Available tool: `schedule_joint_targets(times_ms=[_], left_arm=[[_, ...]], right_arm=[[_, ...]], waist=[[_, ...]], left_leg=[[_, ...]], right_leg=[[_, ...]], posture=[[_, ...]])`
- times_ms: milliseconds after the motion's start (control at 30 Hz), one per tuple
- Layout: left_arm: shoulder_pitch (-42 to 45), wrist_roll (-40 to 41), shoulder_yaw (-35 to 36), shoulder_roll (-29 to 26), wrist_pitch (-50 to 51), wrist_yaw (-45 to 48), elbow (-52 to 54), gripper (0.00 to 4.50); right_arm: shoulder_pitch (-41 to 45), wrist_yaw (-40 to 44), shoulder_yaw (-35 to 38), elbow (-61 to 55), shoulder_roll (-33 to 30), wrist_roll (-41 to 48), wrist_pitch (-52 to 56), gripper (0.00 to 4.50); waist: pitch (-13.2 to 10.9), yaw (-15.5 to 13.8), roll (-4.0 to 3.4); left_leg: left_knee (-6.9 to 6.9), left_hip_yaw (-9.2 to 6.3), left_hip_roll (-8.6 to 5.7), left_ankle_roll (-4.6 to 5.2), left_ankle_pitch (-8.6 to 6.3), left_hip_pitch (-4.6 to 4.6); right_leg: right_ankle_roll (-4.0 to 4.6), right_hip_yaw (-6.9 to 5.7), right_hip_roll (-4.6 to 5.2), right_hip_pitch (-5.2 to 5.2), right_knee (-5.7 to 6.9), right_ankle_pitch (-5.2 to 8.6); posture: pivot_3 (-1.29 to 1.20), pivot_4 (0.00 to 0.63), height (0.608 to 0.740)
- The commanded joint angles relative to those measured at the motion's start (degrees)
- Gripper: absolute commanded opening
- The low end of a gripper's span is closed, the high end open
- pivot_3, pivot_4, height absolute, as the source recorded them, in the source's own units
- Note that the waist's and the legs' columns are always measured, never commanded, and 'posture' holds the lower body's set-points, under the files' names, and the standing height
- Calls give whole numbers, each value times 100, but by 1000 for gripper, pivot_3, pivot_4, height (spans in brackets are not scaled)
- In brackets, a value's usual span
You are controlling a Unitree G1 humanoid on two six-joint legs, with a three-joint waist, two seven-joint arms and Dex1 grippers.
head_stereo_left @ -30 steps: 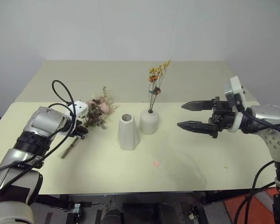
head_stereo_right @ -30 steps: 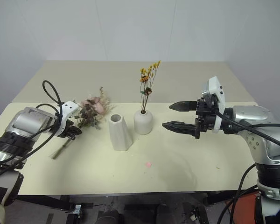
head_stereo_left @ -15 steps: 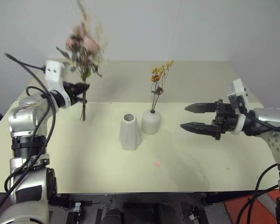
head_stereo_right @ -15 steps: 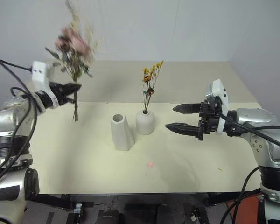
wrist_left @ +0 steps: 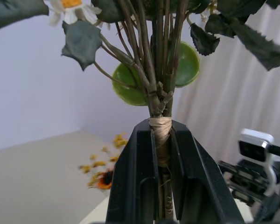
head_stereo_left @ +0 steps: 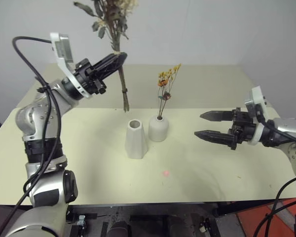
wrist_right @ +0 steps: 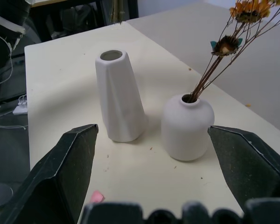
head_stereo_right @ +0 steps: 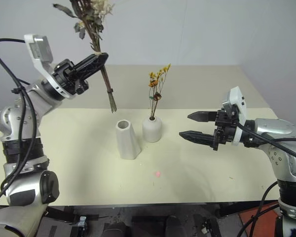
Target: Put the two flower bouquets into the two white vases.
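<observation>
The left gripper (head_stereo_left: 114, 60) is raised above the table's (head_stereo_left: 64, 143) far left side, its fingers pinched tight on the twine-bound stems of the big bouquet (head_stereo_left: 119, 74). The bouquet hangs in the air, stems pointing down toward 5 o'clock and leaves reaching up past the frame's top edge. Its stem ends hang above and behind the tall vase (head_stereo_left: 136, 139), at about 11 o'clock from it, well clear of the mouth.

The right gripper (head_stereo_left: 207, 125) hovers level over the table's right side, fingers spread wide and holding nothing, tips aimed toward 9 o'clock at the vases.

The tall vase stands upright and empty near the table's middle. Just beside it at 2 o'clock stands the round vase (head_stereo_left: 158, 128), with the thin orange sprig (head_stereo_left: 166, 89) upright in its small hole. A small red spot (head_stereo_left: 165, 173) lies on the table at 5 o'clock from the tall vase.
</observation>
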State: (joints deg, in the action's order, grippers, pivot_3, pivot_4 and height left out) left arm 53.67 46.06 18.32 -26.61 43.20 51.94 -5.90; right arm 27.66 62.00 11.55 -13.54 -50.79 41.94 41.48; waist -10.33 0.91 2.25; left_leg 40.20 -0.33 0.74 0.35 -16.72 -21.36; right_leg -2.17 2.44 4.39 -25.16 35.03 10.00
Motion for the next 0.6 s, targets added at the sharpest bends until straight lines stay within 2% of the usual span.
schedule_joint_targets(times_ms=[33, 600], left_arm=[[58, 30, -106, 22, -323, 258, -26, 109], [-264, -169, -616, -22, -488, 686, -39, 109]], right_arm=[[-83, -82, 351, -258, -127, 184, 44, 4500], [-283, -404, 504, -546, -143, 390, 167, 4500]], waist=[[0, -5, 0], [0, -11, 0]], left_leg=[[0, 0, 0, 0, 0, -1], [1, 0, 0, 0, 0, -2]], right_leg=[[0, 0, 0, 0, 0, 0], [0, 0, 0, 0, -4, 0]], posture=[[0, 150, 740], [0, 150, 740]])
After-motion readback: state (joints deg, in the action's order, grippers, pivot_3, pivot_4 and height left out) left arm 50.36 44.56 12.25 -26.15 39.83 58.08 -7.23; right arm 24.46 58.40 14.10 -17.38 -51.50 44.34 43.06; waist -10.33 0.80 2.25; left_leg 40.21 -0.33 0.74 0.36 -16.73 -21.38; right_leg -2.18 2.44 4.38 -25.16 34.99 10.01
